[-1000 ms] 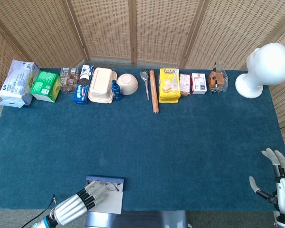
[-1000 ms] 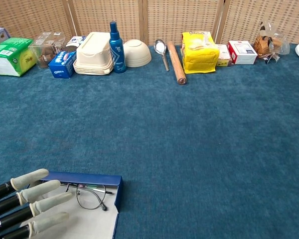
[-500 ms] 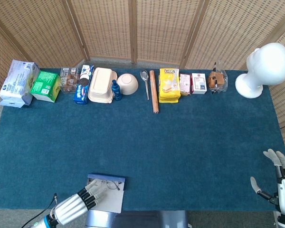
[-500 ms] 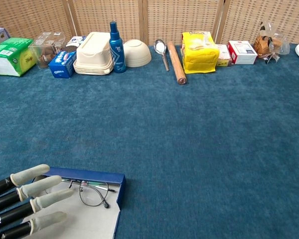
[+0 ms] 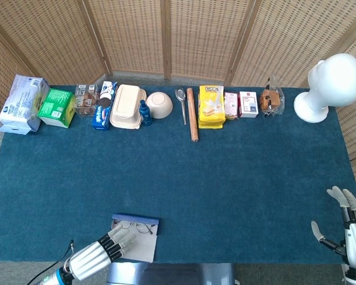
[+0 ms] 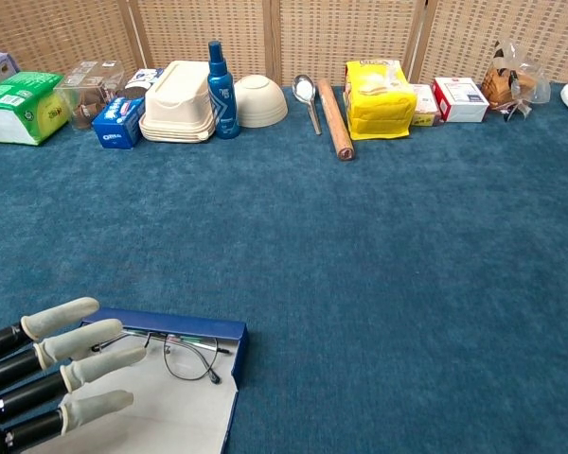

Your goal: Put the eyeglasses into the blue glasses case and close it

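Though shot from two cams, showed one scene: eyeglasses lying inside the open blue glasses case, at near-left edge of the table. Placed them on the pale lining, just beside the raised blue far wall, approx parallel to it. Had thin dark wire rims & round lenses; couldn't tell from either view whether temples were folded flat.

Showed left hand reaching in from the left over the lining, fingers straight & fanned apart, grasping nothing. Put its fingertips near the left lens; couldn't tell whether touching or just short. In head view, repeated same layout: left hand low-left, case w/ glasses inside.

Showed right hand well apart at far right table edge, fingers loose & spread, holding nothing.

Judged glasses very light, springy, easily bent, w/ lenses prone to scratches & smears. If needing a nudge, best taken at bridge or hinge corner w/ a light pinch, never by the lens faces. Judged case light but stiff, likely to skid on the blue cloth when pushed. Best pinned at the base w/ one hand while the other lifted the flap by its free edge, then pressed shut evenly so wire wasn't trapped at the seam
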You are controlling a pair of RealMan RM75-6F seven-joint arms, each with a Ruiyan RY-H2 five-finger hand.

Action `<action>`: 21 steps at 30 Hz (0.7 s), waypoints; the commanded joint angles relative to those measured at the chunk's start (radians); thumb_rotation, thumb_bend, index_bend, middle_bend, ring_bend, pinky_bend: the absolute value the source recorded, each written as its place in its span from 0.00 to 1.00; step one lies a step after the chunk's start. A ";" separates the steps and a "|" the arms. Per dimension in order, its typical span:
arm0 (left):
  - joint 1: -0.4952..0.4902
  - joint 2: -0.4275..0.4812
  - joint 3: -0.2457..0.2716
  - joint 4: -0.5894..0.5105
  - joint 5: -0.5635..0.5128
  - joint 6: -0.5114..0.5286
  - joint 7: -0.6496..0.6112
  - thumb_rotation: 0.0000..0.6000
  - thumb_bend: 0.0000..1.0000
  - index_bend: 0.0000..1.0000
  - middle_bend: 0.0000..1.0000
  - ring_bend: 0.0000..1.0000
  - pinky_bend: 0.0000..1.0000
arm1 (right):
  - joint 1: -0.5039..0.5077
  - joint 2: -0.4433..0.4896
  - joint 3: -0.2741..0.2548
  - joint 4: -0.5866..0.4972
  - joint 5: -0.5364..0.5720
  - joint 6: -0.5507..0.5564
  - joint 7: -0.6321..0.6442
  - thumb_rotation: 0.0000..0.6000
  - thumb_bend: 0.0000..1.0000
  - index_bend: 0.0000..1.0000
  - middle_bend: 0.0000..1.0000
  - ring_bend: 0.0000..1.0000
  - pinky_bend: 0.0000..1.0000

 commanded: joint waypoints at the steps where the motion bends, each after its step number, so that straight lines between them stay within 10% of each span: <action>1: 0.005 -0.004 -0.008 0.003 -0.017 -0.002 -0.011 0.83 0.26 0.19 0.06 0.00 0.00 | -0.001 -0.001 0.000 0.002 0.002 0.000 0.001 1.00 0.33 0.00 0.18 0.00 0.10; 21: -0.029 -0.022 -0.066 -0.051 -0.102 -0.060 -0.058 0.83 0.32 0.36 0.10 0.00 0.00 | -0.022 0.008 0.003 0.005 0.032 -0.004 0.007 1.00 0.33 0.00 0.18 0.00 0.10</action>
